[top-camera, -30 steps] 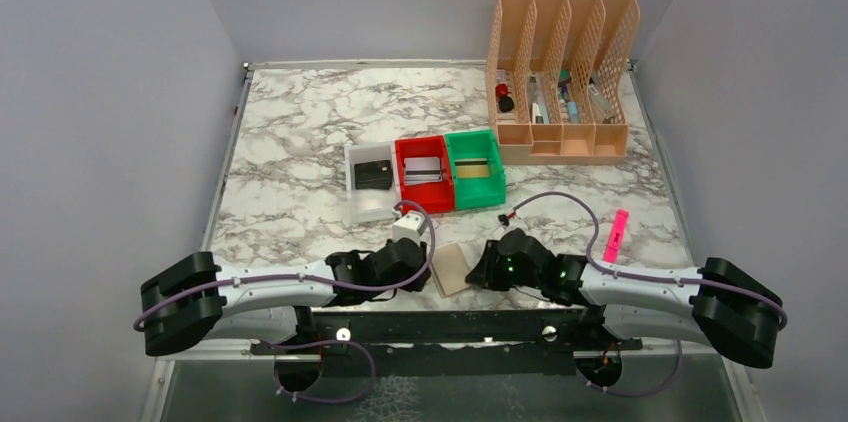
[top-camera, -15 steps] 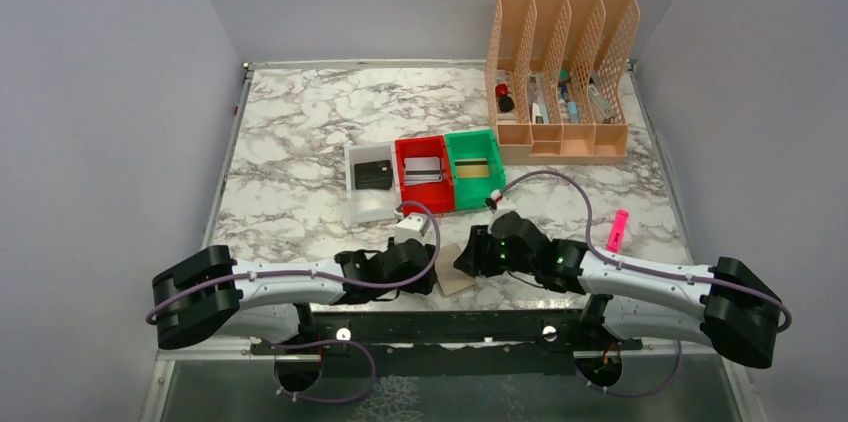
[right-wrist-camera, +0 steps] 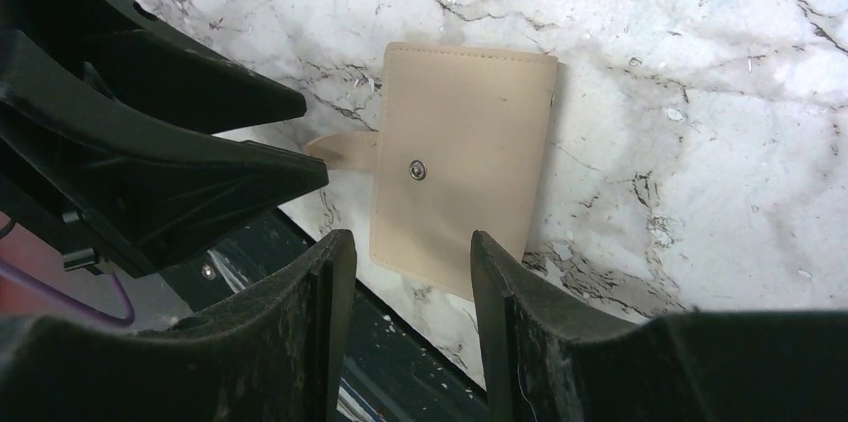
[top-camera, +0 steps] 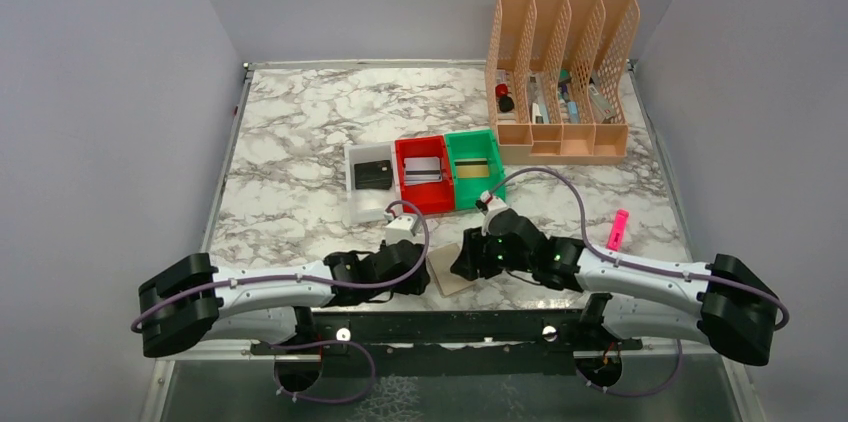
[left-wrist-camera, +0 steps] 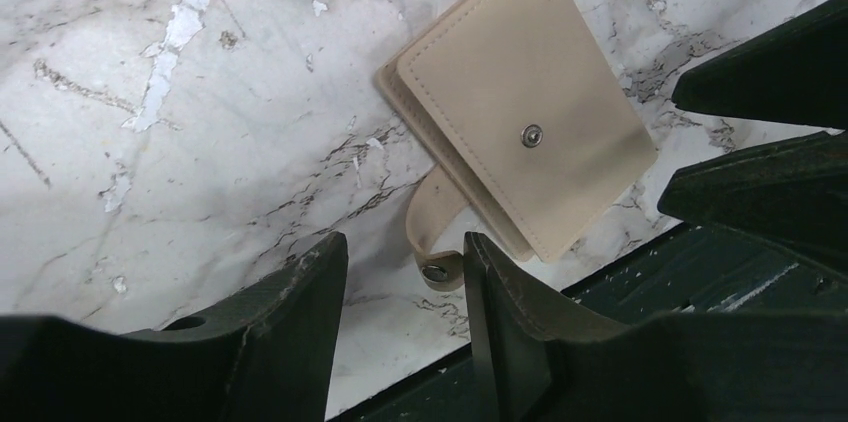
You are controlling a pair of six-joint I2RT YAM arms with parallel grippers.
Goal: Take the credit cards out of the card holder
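The tan card holder point(top-camera: 447, 278) lies folded flat near the table's front edge, between my two grippers. Its snap strap point(left-wrist-camera: 435, 264) hangs loose and curls toward the left gripper. The holder's snap button point(right-wrist-camera: 417, 171) faces up. My left gripper point(left-wrist-camera: 405, 277) is open, with only the strap's tip between its fingers. My right gripper point(right-wrist-camera: 412, 267) is open just above the holder's point(right-wrist-camera: 465, 172) near edge, gripping nothing. A black credit card point(top-camera: 372, 174) rests in the white tray point(top-camera: 362, 208), and a silvery one point(top-camera: 423, 171) in the red tray point(top-camera: 431, 201).
A green tray point(top-camera: 480, 194) beside the red one holds a gold card point(top-camera: 474, 168). A peach file organiser point(top-camera: 560, 72) with small items stands at the back right. A pink marker point(top-camera: 615, 229) lies at the right. A black rail point(top-camera: 450, 322) runs along the front edge.
Both grippers have opened and let go of the card holder, which now lies flat on the table. The right gripper has moved left over it.
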